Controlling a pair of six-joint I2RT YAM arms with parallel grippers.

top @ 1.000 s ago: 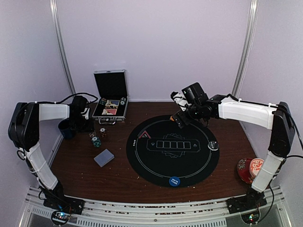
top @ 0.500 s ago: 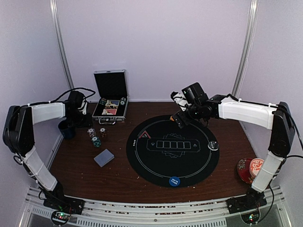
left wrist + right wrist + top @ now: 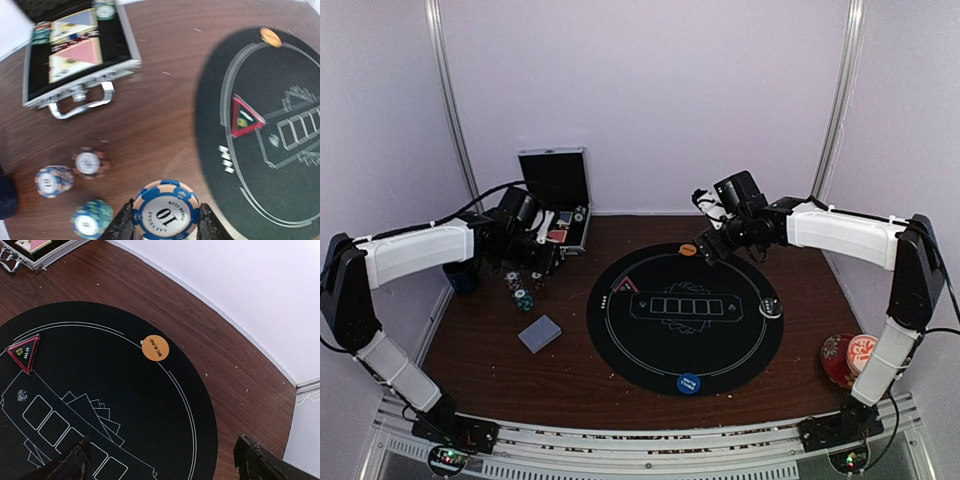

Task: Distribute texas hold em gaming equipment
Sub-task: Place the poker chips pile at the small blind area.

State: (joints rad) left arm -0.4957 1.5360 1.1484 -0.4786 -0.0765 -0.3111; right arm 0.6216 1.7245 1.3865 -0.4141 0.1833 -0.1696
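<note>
My left gripper [image 3: 166, 222] is shut on a blue and peach poker chip [image 3: 166, 211] marked 10. It hovers by the mat's left edge, near three chip stacks [image 3: 88, 162] on the wood. In the top view this gripper [image 3: 540, 262] is just above those stacks [image 3: 523, 297]. My right gripper [image 3: 162, 465] is open and empty over the far part of the round black mat [image 3: 740, 345]. An orange button disc [image 3: 155, 347] lies on the mat's far rim, also seen from above [image 3: 688, 249]. A red triangle marker [image 3: 624, 285] and a blue button disc [image 3: 689, 383] lie on the mat. A grey-blue card deck [image 3: 540, 333] lies left of it.
An open metal case [image 3: 555, 205] with cards and chips stands at the back left. A dark cup [image 3: 460, 272] sits at the far left. A small disc [image 3: 772, 308] lies on the mat's right side. A red floral cup and saucer [image 3: 847, 358] stand at the front right.
My left arm has swung right from the far left corner to above the chip stacks, chip in its jaws. The orange disc now lies free on the mat's far rim; my right gripper has drawn back.
</note>
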